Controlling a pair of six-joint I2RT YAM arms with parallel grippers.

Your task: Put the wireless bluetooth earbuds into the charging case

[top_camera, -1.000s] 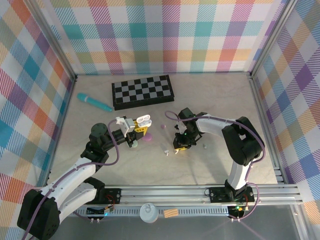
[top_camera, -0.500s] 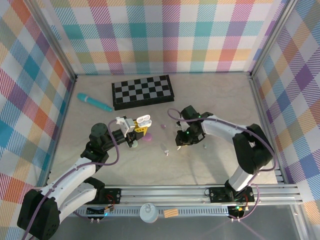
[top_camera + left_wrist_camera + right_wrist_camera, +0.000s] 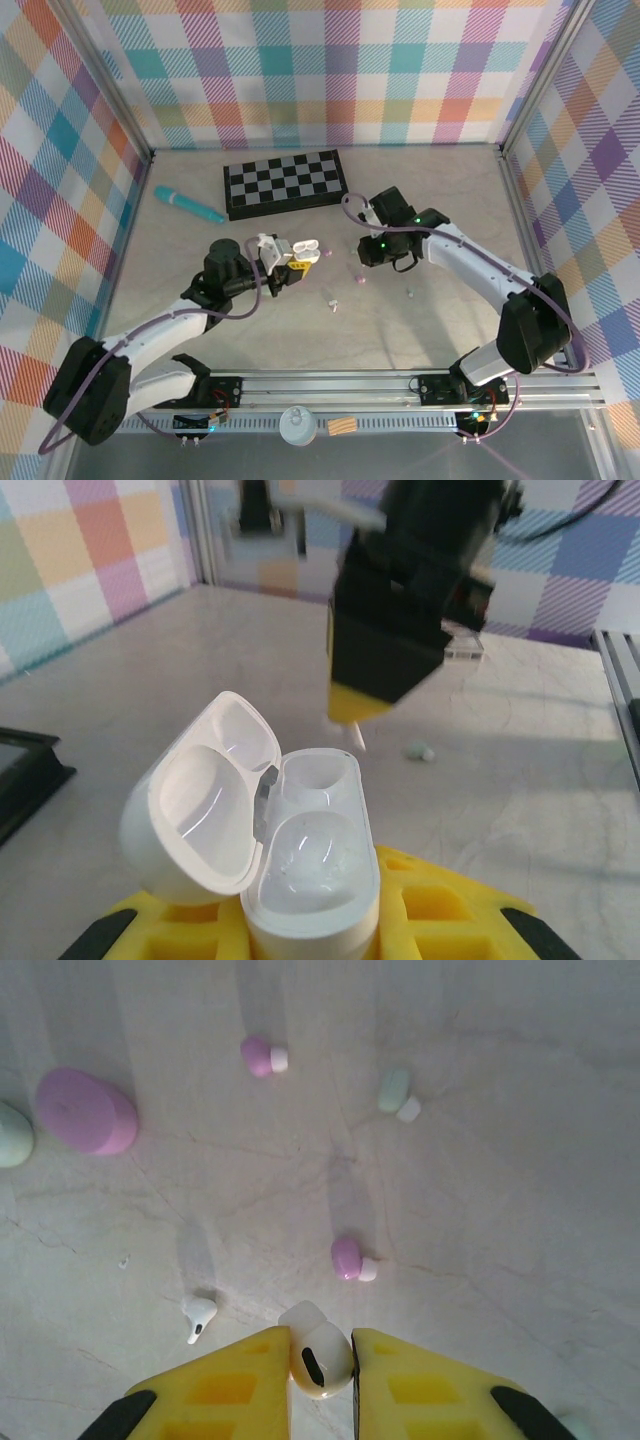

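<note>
Pale tabletop (image 3: pixel 440 335) — left tool (image 3: pixel 287 266) clenched on open case (image 3: pixel 305 865), right tool (image 3: pixel 320 1378) on white earbud (image 3: pixel 322 1350)

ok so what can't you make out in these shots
- Left wrist: the white case's base, cut off by the bottom edge.
- Left wrist: the right gripper, blurred near the lens; its fingers hide most of its bud.
- Right wrist: a green case, cut by the left edge.
- Top: the loose white bud, too small to tell which way it lies.
</note>
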